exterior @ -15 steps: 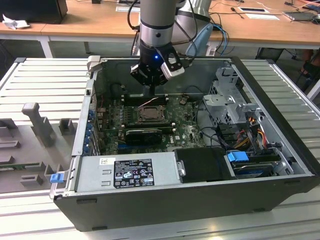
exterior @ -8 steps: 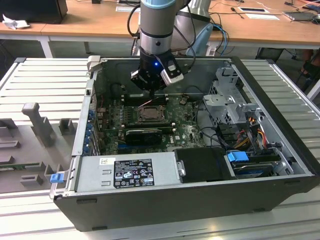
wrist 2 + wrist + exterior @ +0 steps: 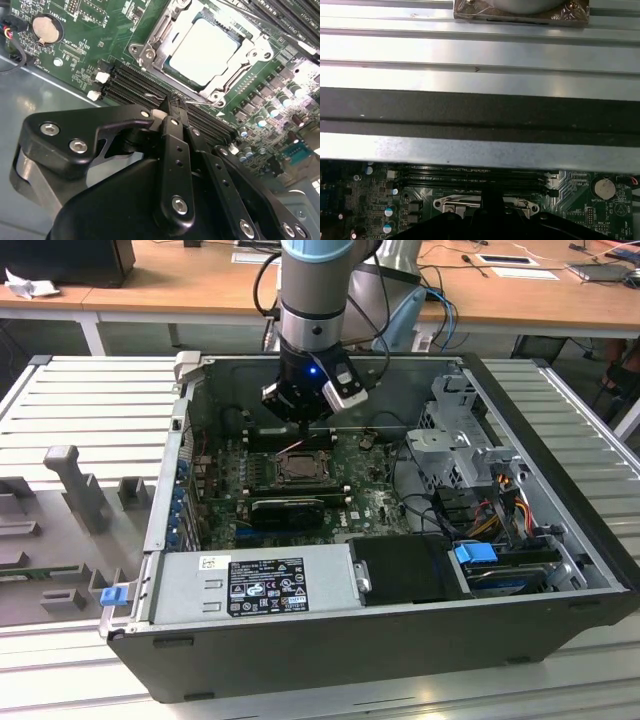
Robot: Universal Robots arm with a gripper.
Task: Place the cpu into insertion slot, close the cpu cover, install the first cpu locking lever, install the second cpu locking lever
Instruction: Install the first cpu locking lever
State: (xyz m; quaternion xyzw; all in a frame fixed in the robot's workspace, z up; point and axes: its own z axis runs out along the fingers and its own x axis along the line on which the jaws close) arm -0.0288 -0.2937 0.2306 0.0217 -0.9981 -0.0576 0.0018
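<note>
I judged the first two steps complete: the cpu sat in the slot with the cover down over it, just ahead of the gripper. The fingers were pressed together, empty, tips near a thin lever at the cover's edge; I could not tell whether either lever was latched.

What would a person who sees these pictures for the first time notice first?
The open computer case lying on its side catches the eye first, with the arm's gripper reaching down into it over the green circuit board. In the second wrist view, the pale silver cpu sits in the insertion slot, framed by the metal cpu cover, and the black gripper, fingers together, hangs near its edge.
</note>
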